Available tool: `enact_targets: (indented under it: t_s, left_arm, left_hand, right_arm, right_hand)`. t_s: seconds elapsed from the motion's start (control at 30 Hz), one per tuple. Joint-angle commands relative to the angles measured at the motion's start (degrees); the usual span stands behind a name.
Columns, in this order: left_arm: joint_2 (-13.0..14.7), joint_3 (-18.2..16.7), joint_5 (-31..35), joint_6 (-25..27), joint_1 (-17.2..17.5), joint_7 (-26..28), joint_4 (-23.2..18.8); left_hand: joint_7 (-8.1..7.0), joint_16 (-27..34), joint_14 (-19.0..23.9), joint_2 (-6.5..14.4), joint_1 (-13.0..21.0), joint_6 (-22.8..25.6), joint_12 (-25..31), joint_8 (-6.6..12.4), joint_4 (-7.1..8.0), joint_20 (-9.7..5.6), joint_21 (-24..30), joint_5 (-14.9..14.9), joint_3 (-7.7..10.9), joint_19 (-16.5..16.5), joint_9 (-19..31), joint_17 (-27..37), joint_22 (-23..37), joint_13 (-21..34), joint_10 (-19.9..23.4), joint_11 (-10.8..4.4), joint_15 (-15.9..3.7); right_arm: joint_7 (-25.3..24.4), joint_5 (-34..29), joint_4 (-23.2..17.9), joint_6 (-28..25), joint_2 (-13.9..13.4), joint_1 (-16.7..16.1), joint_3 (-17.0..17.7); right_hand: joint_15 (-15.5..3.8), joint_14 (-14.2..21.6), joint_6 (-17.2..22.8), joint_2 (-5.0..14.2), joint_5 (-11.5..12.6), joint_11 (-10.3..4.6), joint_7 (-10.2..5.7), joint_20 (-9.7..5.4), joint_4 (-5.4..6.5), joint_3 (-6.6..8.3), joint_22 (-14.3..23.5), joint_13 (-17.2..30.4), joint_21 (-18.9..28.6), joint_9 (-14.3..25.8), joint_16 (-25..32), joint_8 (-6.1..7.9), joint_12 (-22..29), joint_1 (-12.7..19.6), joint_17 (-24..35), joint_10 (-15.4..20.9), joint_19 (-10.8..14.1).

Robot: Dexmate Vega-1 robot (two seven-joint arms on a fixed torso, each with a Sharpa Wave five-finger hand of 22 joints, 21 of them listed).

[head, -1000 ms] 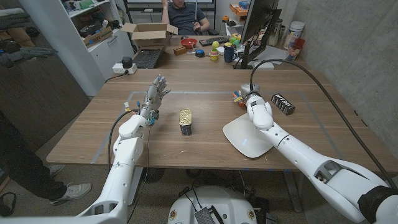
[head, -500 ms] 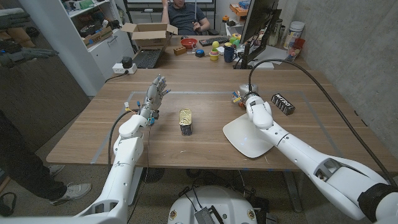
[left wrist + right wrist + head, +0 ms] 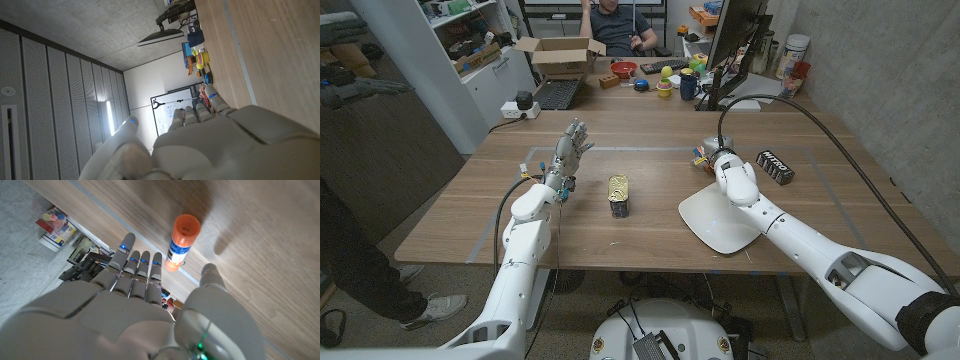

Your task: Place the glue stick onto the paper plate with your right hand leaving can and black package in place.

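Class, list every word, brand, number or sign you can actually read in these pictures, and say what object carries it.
Only one word can be read with certainty.
Black package: white lettering, "NITRO".
Glue stick: blue and white label, print blurred.
Can: label too small to read.
Whiteboard: marks illegible.

The right robot hand (image 3: 714, 158) has edged slightly farther across the tabletop (image 3: 650, 215) toward the glue stick (image 3: 182, 241), its fingers (image 3: 135, 265) spread open around it without yet touching.
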Motion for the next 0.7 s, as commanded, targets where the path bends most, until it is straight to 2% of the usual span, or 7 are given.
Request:
enact_targets:
  t_s: [0.03, 0.2, 0.23, 0.43, 0.47, 0.57, 0.7]
  left_arm:
    - [-0.02, 0.12, -0.14, -0.59, -0.11, 0.08, 0.19]
    - [0.03, 0.08, -0.28, -0.77, -0.31, -0.04, 0.58]
    - [-0.01, 0.06, -0.28, -0.79, -0.31, 0.05, 0.57]
    - [-0.03, -0.02, -0.35, -0.93, -0.53, 0.00, 1.03]
    - [0.01, -0.04, -0.38, -0.94, -0.60, -0.08, 1.15]
    - [-0.01, -0.09, -0.42, -1.15, -0.76, -0.17, 1.43]
    - [0.02, -0.23, -0.47, -1.45, -1.03, -0.29, 1.82]
  left_hand:
    - [0.12, 0.09, -0.24, 0.08, -0.33, -0.64, 0.42, 0.17, -0.10, 0.45, -0.24, 0.32, -0.11, -0.79, 0.32, 0.11, 0.25, 0.14, -0.03, 0.19, -0.01]
    - [0.11, 0.08, -0.23, 0.05, -0.34, -0.71, 0.42, 0.15, -0.12, 0.46, -0.32, 0.35, -0.18, -0.78, 0.31, 0.10, 0.25, 0.14, -0.03, 0.12, -0.01]
    - [0.11, 0.09, -0.20, 0.03, -0.34, -0.71, 0.42, 0.15, -0.13, 0.43, -0.34, 0.36, -0.20, -0.76, 0.31, 0.10, 0.25, 0.14, -0.03, 0.20, 0.00]
    - [0.15, 0.08, -0.18, 0.00, -0.36, -0.63, 0.44, 0.19, -0.15, 0.46, -0.42, 0.40, -0.28, -0.70, 0.31, 0.09, 0.25, 0.14, 0.02, 0.21, -0.04]
    - [0.17, 0.08, -0.18, -0.01, -0.36, -0.63, 0.45, 0.19, -0.15, 0.48, -0.43, 0.40, -0.29, -0.70, 0.31, 0.09, 0.25, 0.14, 0.05, 0.24, -0.05]
    - [0.19, 0.07, -0.17, -0.03, -0.37, -0.59, 0.45, 0.21, -0.16, 0.43, -0.49, 0.42, -0.34, -0.69, 0.31, 0.09, 0.25, 0.14, 0.03, 0.23, -0.03]
    - [0.30, 0.07, -0.15, -0.06, -0.40, -0.60, 0.45, 0.21, -0.17, 0.41, -0.58, 0.45, -0.43, -0.66, 0.31, 0.08, 0.25, 0.14, 0.03, 0.18, -0.02]
  right_arm:
    - [0.69, 0.83, -0.07, 0.78, -0.24, 0.33, 0.06]
    - [0.28, 1.08, -0.22, 1.25, -0.41, 0.36, 0.18]
    - [0.24, 1.34, -0.26, 1.69, -0.55, 0.40, 0.23]
    - [2.71, 0.52, 0.57, 1.94, -0.48, 1.58, -0.75]
    - [3.35, 0.54, 0.67, 2.88, -0.85, 2.00, -1.09]
    - [5.29, 0.23, 1.18, 2.66, -0.51, 2.66, -1.55]
    - [6.30, -0.06, 1.83, 3.20, -0.49, 3.39, -2.20]
  right_hand:
    - [-3.10, 0.62, 1.41, 1.43, 0.32, 0.16, 0.16, -3.84, 0.81, 0.08, 0.27, 0.08, -0.35, 0.01, -0.12, 0.65, 0.30, -0.51, 0.38, 0.91, 0.40]
    - [-3.09, 1.30, 3.19, 2.73, 0.26, -0.06, 0.33, -3.90, 1.65, 0.02, 0.31, 0.07, -0.57, -0.02, 0.07, 0.77, 0.49, -1.30, 0.50, 2.09, 0.36]
    - [-3.08, 1.90, 3.53, 3.12, 0.26, 0.35, 0.34, -3.91, 1.79, 0.04, 0.32, 0.07, -0.63, -0.04, 0.22, 0.66, 0.56, -1.38, 0.50, 2.57, 0.42]
    - [-4.13, 4.58, 4.17, 4.24, 0.43, -0.26, 0.04, -4.42, 1.00, 0.80, 0.40, 0.06, -0.17, -0.06, 0.63, -0.04, 0.39, 0.40, 0.23, 3.44, 2.42]
    - [-4.25, 5.54, 3.96, 4.38, 0.42, -0.41, -0.11, -4.46, 0.76, 0.93, 0.44, 0.07, 0.13, -0.05, 0.80, -0.40, 0.23, 0.84, 0.20, 3.43, 3.39]
    - [-5.68, 10.82, 2.96, 5.01, 0.27, -0.16, -0.75, -4.47, -0.08, 1.37, 0.75, 0.15, 2.10, 0.02, 1.83, -1.81, -0.34, 2.56, 0.29, 3.77, 8.68]
    - [-6.55, 14.06, 2.79, 5.67, 0.24, -0.48, -1.11, -4.50, -0.60, 1.88, 0.92, 0.18, 3.23, 0.07, 2.42, -2.25, -0.40, 3.88, 0.44, 4.52, 11.23]
